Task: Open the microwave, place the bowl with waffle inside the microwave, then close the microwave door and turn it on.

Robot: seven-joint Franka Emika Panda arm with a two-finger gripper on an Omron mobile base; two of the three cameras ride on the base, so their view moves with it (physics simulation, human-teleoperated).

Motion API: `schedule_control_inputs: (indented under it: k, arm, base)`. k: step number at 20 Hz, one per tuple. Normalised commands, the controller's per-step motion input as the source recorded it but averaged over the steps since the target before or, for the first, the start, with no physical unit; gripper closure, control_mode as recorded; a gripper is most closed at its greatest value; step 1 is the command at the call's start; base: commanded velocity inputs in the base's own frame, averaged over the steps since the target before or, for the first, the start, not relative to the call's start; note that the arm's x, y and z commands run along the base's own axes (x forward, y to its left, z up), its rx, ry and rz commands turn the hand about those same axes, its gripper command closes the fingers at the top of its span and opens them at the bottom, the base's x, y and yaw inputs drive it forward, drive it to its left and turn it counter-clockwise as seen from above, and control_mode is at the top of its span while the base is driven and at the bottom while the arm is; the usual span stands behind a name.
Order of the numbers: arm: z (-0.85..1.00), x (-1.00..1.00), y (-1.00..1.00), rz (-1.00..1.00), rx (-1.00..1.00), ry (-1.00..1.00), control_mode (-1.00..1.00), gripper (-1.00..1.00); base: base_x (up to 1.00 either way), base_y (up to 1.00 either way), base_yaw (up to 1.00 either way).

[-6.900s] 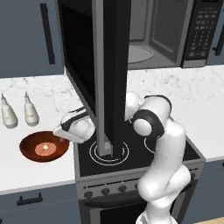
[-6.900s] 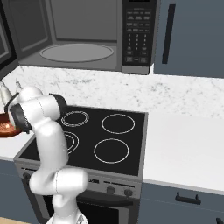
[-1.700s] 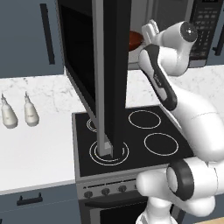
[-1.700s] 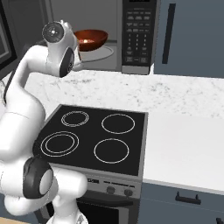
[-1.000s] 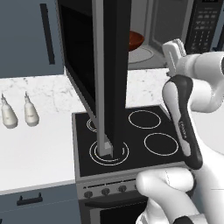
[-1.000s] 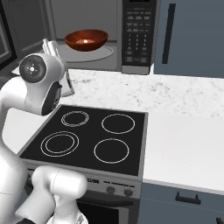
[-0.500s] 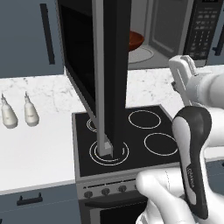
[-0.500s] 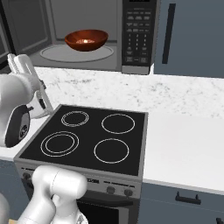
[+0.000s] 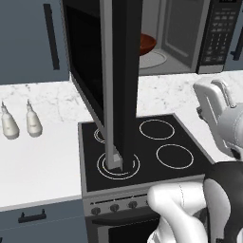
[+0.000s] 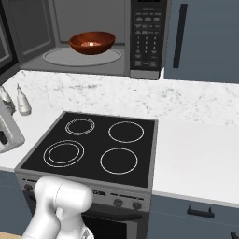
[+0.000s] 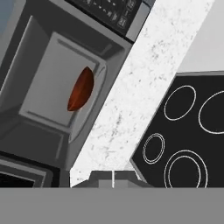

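Note:
The black microwave hangs over the stove with its cavity exposed. The microwave door stands swung wide open, edge-on in the left base view. On the turntable inside sits the reddish-brown bowl, and the pale waffle shows in its hollow. My gripper is well back from the cavity, out in front of the microwave, its fingertips together with nothing between them. Its white hand hangs in front of the stove.
The black stovetop with several burner rings lies below the microwave. Two small bottles stand on the marble counter to its left. A blue-grey cabinet door with a black handle is right of the keypad.
My arm has drawn back out of the microwave, away from the cavity and down in front of the stove. The bowl has stayed on the turntable, and the door is still open.

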Motion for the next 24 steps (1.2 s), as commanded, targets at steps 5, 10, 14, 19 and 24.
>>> schedule_control_inputs:
  k: [5, 10, 14, 19, 24]
  arm:
    - [0.02, -1.00, 0.47, 0.00, -0.08, 0.00, -1.00, 1.00]
    - [0.00, -1.00, 0.78, 0.00, -0.19, -0.17, -1.00, 1.00]
    - [0.08, -0.52, 0.59, 0.00, -0.17, -0.31, -1.00, 1.00]
    - [-0.01, 0.07, 0.50, -0.07, -0.19, -0.14, -1.00, 1.00]
    - [-0.20, 0.33, 0.86, -0.14, -0.33, -0.09, -1.00, 1.00]
  base:
    - [0.00, 0.00, 0.00]
    - [0.00, 0.00, 0.00]
    - [0.00, 0.00, 0.00]
    - [0.00, 0.00, 0.00]
    - [0.00, 0.00, 0.00]
